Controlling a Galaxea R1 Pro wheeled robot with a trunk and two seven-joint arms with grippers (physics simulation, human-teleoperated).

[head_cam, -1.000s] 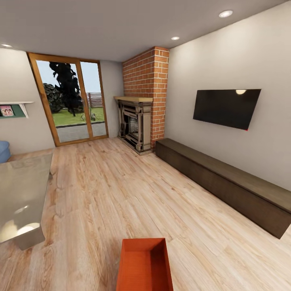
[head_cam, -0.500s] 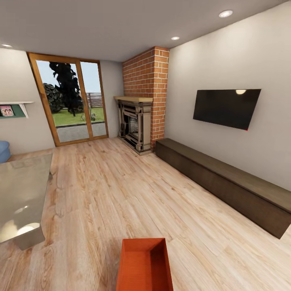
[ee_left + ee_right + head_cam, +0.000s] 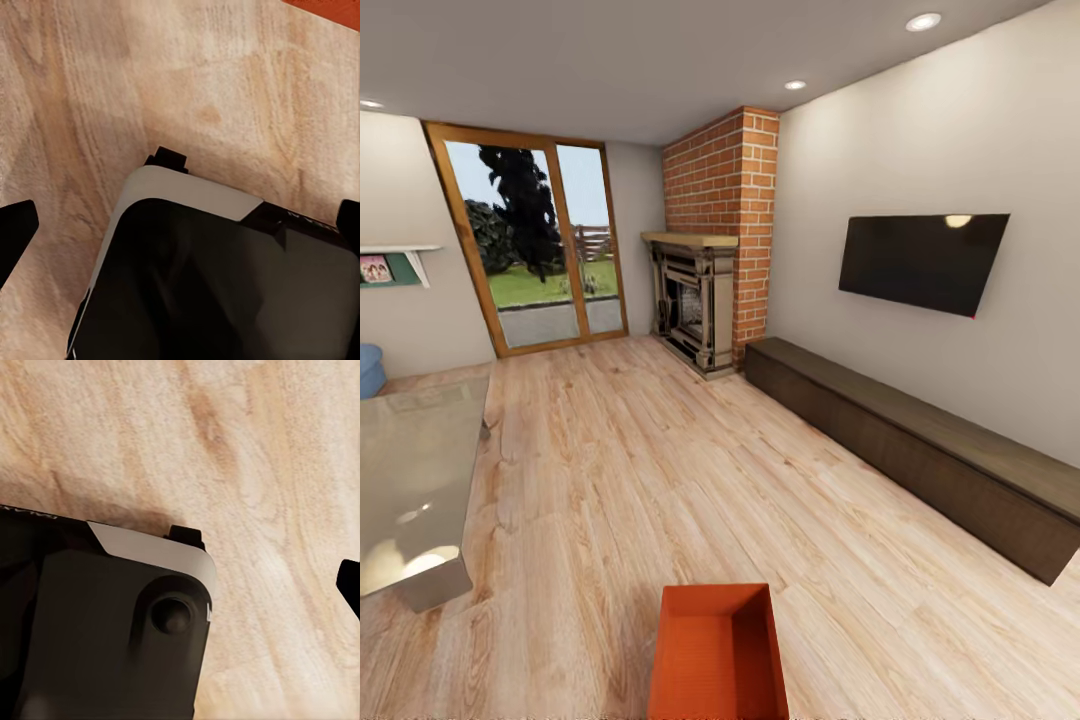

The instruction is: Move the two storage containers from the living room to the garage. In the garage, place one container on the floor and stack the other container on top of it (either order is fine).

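Since it looks rigid, light and smooth-walled, the red-orange storage container (image 3: 717, 655) on the plank floor (image 3: 610, 470), well before the brick fireplace (image 3: 705, 300), suits a rim grip; both pincers are open and empty.

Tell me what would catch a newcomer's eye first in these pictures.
The red-orange storage container sits open-topped on the light wood floor, right in front of the camera at the bottom of the head view. Beyond it, the brick fireplace fills the far corner, with a black wall screen above a long dark bench on the right.
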